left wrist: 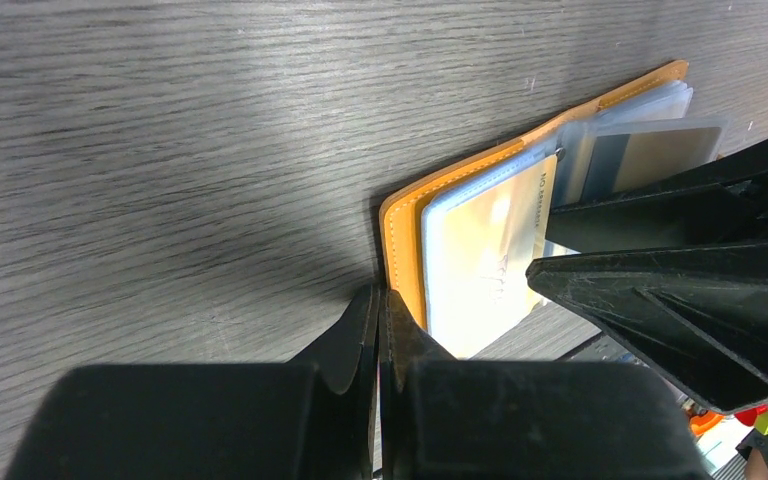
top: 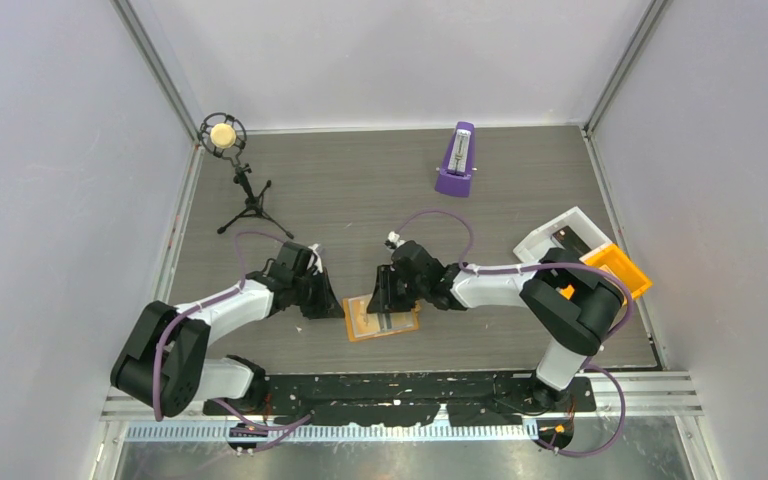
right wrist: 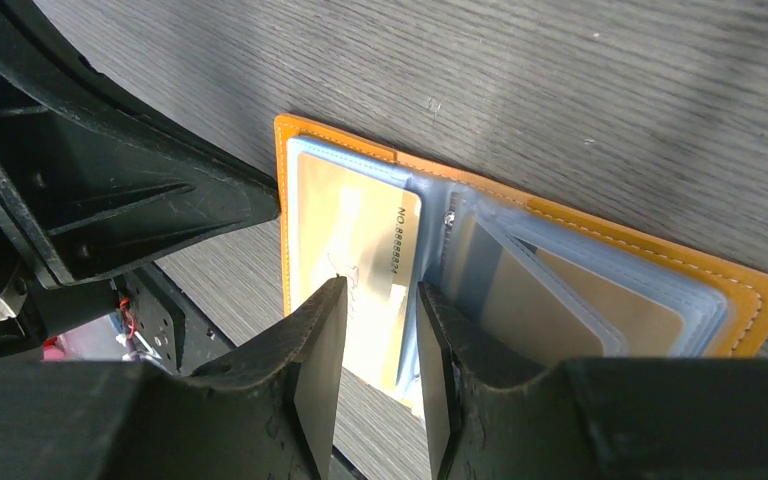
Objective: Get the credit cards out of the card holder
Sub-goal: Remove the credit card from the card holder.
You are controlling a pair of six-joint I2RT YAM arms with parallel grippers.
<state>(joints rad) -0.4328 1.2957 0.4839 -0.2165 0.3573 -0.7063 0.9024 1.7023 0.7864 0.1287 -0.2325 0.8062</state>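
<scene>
The orange card holder point(top: 358, 327) lies open on the table between my two grippers. In the right wrist view its orange cover point(right wrist: 750, 298) frames clear sleeves. A pale gold card point(right wrist: 355, 235) sits in the left-hand sleeve, and greyish cards point(right wrist: 535, 300) sit in the flip sleeves beside it. My left gripper point(left wrist: 380, 297) is shut, its tips at the holder's orange edge point(left wrist: 403, 235). I cannot tell whether it pinches that edge. My right gripper point(right wrist: 380, 292) is open a narrow gap, its tips over the near edge of the gold card point(left wrist: 480, 265).
A purple metronome point(top: 456, 160) stands at the back. A microphone on a tripod point(top: 227, 140) stands at the back left. A white bin point(top: 563, 228) and an orange bin point(top: 618, 268) sit at the right. A black rail point(top: 410, 392) runs along the near edge.
</scene>
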